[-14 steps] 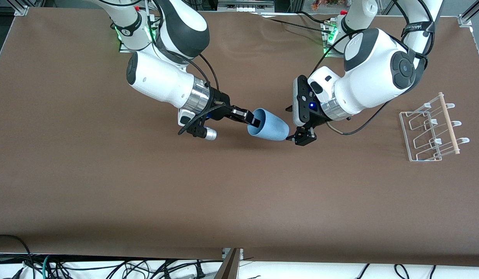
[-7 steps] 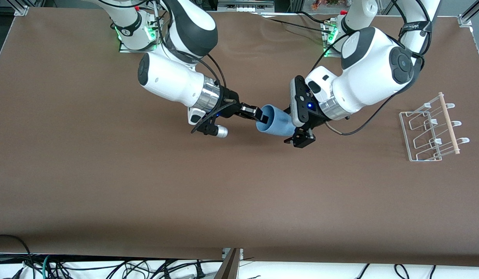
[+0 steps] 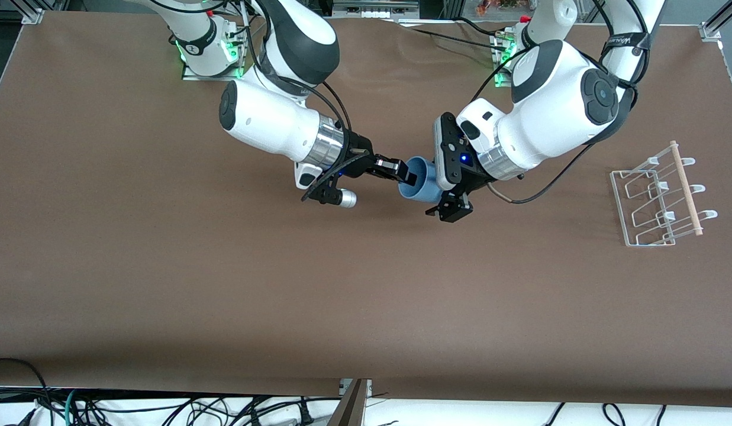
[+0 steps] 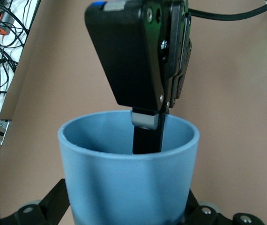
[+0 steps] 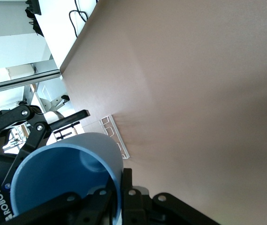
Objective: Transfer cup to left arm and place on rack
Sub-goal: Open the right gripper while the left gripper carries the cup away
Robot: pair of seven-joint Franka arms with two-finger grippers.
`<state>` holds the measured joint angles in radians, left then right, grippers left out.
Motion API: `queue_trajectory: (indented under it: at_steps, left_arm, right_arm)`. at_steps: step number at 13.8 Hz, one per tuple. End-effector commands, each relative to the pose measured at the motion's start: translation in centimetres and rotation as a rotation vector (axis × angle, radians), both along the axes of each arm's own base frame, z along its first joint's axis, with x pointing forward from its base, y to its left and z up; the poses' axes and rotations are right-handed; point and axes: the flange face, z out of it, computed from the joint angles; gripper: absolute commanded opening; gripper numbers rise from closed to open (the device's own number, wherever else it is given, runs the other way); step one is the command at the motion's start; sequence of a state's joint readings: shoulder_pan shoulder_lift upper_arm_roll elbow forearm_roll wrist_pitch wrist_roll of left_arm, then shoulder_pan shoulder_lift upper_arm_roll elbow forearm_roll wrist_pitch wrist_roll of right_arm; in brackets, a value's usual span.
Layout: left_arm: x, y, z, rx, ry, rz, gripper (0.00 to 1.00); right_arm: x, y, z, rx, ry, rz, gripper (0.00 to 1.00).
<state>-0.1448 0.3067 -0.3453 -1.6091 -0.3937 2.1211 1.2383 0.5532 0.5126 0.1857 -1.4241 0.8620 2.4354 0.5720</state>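
The light-blue cup [image 3: 418,182] lies on its side in the air over the middle of the table. My right gripper [image 3: 403,173] is shut on its rim, one finger inside and one outside; the right wrist view shows the wall pinched [image 5: 121,180]. My left gripper [image 3: 447,206] straddles the cup's base end with its jaws spread on either side. In the left wrist view the cup [image 4: 124,178] fills the space between those jaws, and the right gripper [image 4: 147,126] reaches into its mouth. The white wire rack [image 3: 658,198] stands at the left arm's end of the table.
The brown table [image 3: 223,284] is bare around the arms. The rack also shows small in the right wrist view [image 5: 114,136]. The left arm's black cable [image 3: 543,189] loops between its wrist and the rack. Cables hang below the table's near edge.
The right gripper has carried the cup toward the left arm's end. The left gripper has moved to meet it, so the cup's base now sits between the left jaws.
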Motion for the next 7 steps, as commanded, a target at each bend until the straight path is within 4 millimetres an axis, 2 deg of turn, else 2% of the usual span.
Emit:
queue_trajectory:
  at_steps: [1,6,7]
  left_arm:
    - [-0.05,-0.36,-0.73,0.005,0.001,0.02,0.0]
    - [0.04,-0.3,-0.64,0.001,0.021,0.052,0.0]
    - [0.07,-0.21,-0.65,0.001,0.023,0.054,0.0]
  right_arm:
    - [-0.62,1.41,1.38,0.04,-0.005,0.013,0.0]
    - [-0.58,1.41,1.81,0.045,-0.009,0.012,0.0]
    - [-0.62,1.39,2.04,0.048,-0.007,0.009,0.31]
